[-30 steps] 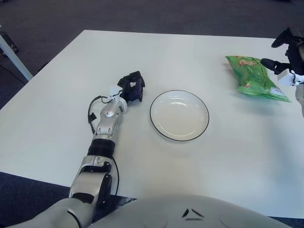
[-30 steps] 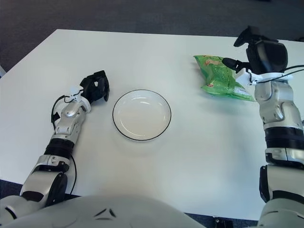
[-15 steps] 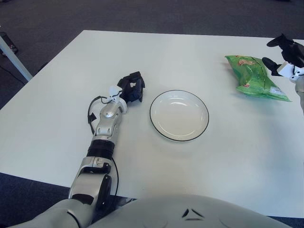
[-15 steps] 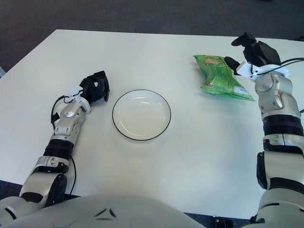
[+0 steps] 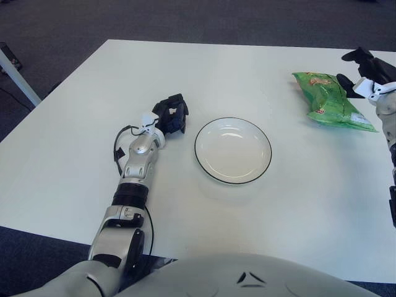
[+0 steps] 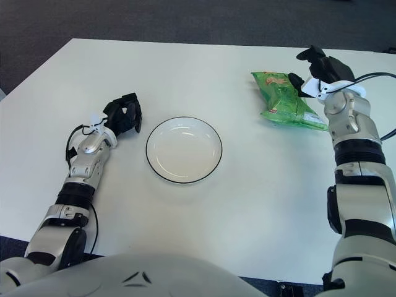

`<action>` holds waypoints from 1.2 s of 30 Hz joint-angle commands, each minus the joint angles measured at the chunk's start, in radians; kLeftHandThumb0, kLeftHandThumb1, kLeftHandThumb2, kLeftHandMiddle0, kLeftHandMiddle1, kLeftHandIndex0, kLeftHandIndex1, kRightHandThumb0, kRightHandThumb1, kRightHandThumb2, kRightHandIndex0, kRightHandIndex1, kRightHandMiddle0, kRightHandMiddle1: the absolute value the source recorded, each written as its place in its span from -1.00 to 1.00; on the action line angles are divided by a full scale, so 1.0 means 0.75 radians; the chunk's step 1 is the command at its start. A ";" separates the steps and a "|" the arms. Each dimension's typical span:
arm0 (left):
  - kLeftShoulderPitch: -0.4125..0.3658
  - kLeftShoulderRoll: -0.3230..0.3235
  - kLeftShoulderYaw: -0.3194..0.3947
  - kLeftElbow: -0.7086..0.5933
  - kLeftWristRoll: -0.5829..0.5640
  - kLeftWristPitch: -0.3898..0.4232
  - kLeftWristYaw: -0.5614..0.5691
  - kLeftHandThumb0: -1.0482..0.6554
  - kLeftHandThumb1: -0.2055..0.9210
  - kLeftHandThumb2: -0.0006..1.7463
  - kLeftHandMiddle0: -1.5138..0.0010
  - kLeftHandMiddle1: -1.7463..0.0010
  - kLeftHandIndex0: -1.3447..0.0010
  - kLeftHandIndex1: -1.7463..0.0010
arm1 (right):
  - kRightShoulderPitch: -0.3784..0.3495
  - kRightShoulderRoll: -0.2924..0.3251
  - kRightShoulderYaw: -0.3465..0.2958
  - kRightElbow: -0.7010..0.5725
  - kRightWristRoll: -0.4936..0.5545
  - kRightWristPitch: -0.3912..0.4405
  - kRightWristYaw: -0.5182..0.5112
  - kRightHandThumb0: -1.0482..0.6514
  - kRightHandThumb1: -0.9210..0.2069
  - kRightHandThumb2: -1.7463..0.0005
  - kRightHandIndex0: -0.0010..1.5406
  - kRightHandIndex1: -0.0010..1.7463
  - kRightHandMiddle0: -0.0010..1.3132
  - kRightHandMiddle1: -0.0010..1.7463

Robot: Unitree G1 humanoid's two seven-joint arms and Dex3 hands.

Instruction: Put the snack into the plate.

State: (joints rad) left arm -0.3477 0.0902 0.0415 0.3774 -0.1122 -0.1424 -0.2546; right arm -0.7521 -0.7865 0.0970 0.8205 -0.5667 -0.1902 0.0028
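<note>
A: Where's the snack right now?

B: The green snack bag (image 6: 286, 100) lies flat on the white bench (image 6: 260, 198), far right side, well apart from the plate (image 6: 184, 150). The plate, white with a dark rim, sits near the middle of the bench and holds nothing.

A: And the right robot hand?

B: The right robot hand (image 6: 317, 70) is at the bag's far right edge, its dark fingers (image 6: 296, 81) spread fairly wide, one reaching onto the bag's edge. It isn't gripping the bag. I can't tell whether that fingertip actually presses on the foil.

A: Anything different from a second ago?

B: Yes. The right robot hand has drawn in toward the bag and dropped lower, and the forearm now leans slightly more to the left. The bag has kept its place and shape.

A: The left robot hand?

B: The left robot hand (image 5: 171, 116) shows just left of the plate, fingers curled in and holding nothing, in the same spot as before.
</note>
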 commanded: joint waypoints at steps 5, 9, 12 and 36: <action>0.111 0.001 -0.008 0.038 0.009 0.029 -0.001 -0.26 0.78 -0.03 -0.69 -1.00 -0.36 -1.00 | -0.029 0.037 0.036 0.089 0.028 -0.039 -0.007 -0.80 -1.00 -0.34 -0.89 -0.92 -1.00 -0.26; 0.113 0.001 -0.009 0.031 0.009 0.040 0.001 -0.26 0.78 -0.03 -0.70 -1.00 -0.36 -1.00 | -0.025 0.078 0.063 0.188 0.024 -0.098 -0.043 -0.80 -1.00 -0.35 -0.93 -0.95 -1.00 -0.30; 0.119 0.001 -0.007 0.020 0.003 0.050 -0.001 -0.25 0.78 -0.03 -0.69 -1.00 -0.33 -1.00 | -0.004 0.091 0.084 0.185 0.021 -0.150 -0.057 -0.81 -1.00 -0.36 -0.96 -0.97 -1.00 -0.36; 0.139 -0.008 -0.010 -0.009 0.002 0.052 0.004 -0.25 0.76 -0.03 -0.68 -1.00 -0.32 -1.00 | 0.007 0.079 0.216 0.122 -0.039 -0.051 0.053 -0.85 -1.00 -0.41 -1.00 -1.00 -1.00 -0.50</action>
State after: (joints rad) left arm -0.3238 0.0936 0.0389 0.3310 -0.1114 -0.1122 -0.2483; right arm -0.7602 -0.7285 0.2443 0.9226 -0.5822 -0.2568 0.0276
